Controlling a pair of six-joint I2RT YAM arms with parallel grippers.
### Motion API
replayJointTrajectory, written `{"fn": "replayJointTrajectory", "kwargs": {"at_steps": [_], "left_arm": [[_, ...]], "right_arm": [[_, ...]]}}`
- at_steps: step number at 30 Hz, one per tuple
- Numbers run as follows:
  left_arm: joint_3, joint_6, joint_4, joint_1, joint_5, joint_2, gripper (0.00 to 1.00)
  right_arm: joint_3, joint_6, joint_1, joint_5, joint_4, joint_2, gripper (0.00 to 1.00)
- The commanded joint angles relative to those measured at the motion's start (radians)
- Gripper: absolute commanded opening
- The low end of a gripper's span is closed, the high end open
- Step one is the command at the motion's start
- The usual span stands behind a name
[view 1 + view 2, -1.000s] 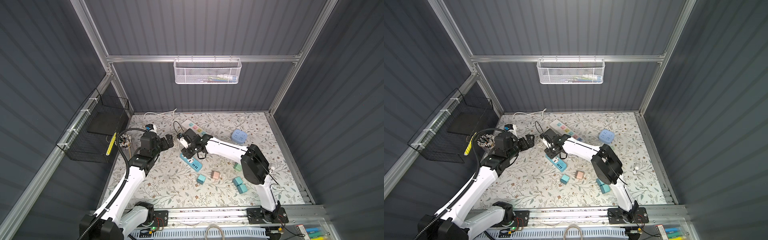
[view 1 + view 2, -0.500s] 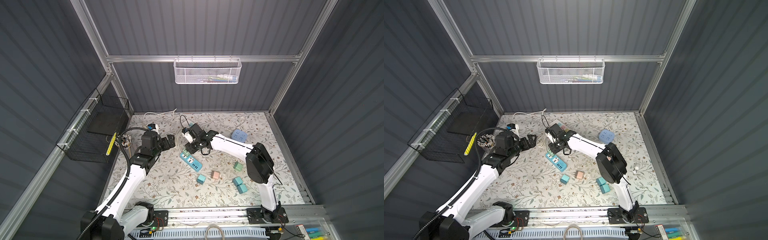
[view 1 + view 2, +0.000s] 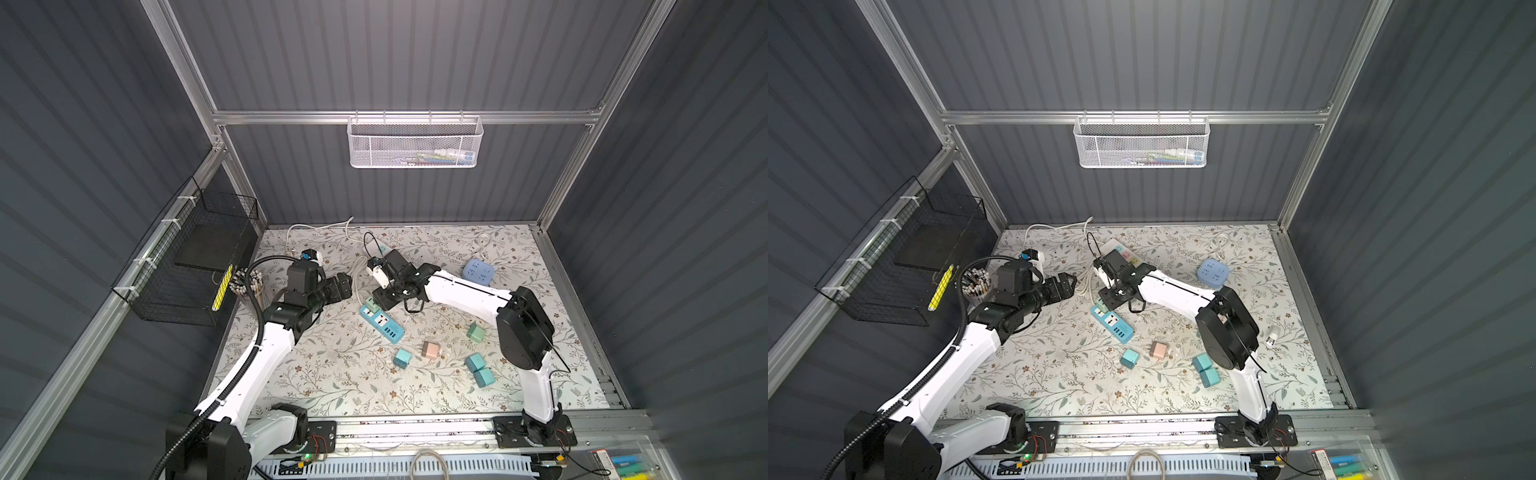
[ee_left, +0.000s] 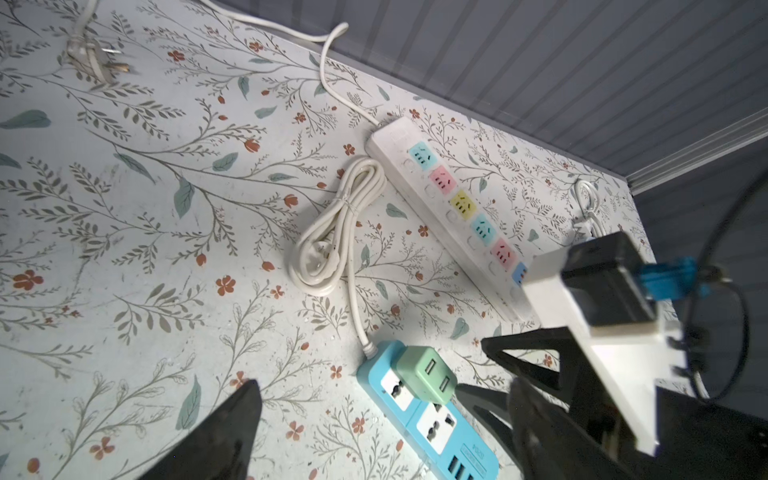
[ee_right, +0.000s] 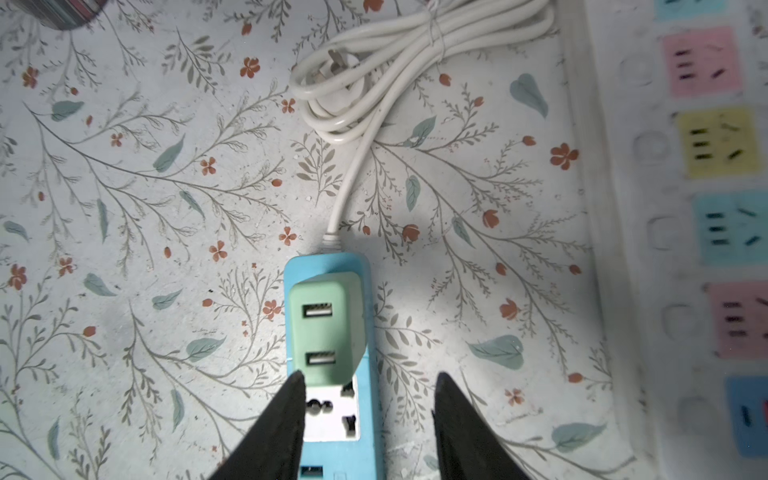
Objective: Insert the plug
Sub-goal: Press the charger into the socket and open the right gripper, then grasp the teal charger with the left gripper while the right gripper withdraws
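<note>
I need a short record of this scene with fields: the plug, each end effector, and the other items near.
plug: green adapter, standing in the end socket of the blue power strip
right end effector: open, above the blue power strip next to the adapter, holding nothing
left end effector: open, empty, above the mat
nearby: white power strip, coiled white cable

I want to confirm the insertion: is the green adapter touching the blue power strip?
Touching. The right wrist view shows the green adapter seated on the blue power strip at its cable end, without any gap.
</note>
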Motion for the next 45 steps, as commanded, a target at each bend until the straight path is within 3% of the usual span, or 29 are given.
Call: {"fn": "replayJointTrajectory", "kwargs": {"at_steps": [1,5,9,12,15,19,21,26,31,37,42,45], "left_arm": [[0.062,0.051,-0.131,-0.035,0.044,0.003,0.9],[0.068,0.073,-0.235,-0.258,-0.133,0.001,0.88],[0.065,0.02,-0.314,-0.434,-0.192,0.069,0.83],[0.081,-0.011,-0.373,-0.561,-0.259,0.132,0.82],[0.099,-0.057,-0.408,-0.675,-0.289,0.221,0.81],[0.158,-0.108,-0.425,-0.784,-0.293,0.339,0.81],[0.2,-0.103,-0.429,-0.817,-0.248,0.419,0.8],[0.244,-0.153,-0.426,-0.864,-0.282,0.572,0.77],[0.25,-0.183,-0.42,-0.865,-0.346,0.617,0.74],[0.229,-0.151,-0.36,-0.865,-0.329,0.671,0.69],[0.214,-0.162,-0.35,-0.865,-0.326,0.696,0.59],[0.194,-0.171,-0.331,-0.865,-0.33,0.682,0.46]], "right_arm": [[-0.062,0.045,-0.031,0.012,0.018,-0.132,0.52],[-0.266,0.15,-0.109,0.08,0.146,-0.296,0.53],[-0.514,0.227,-0.221,-0.023,0.314,-0.455,0.56],[-0.575,0.265,-0.255,0.053,0.272,-0.51,0.57],[-0.593,0.273,-0.276,0.071,0.201,-0.526,0.57],[-0.663,0.276,-0.279,0.064,0.24,-0.569,0.57],[-0.673,0.282,-0.279,0.055,0.243,-0.577,0.57],[-0.702,0.261,-0.28,0.059,0.26,-0.612,0.57],[-0.765,0.251,-0.281,0.075,0.265,-0.686,0.58],[-0.845,0.254,-0.28,0.078,0.28,-0.76,0.57],[-0.871,0.249,-0.281,0.084,0.271,-0.787,0.57],[-0.874,0.246,-0.281,0.086,0.263,-0.801,0.57]]}}
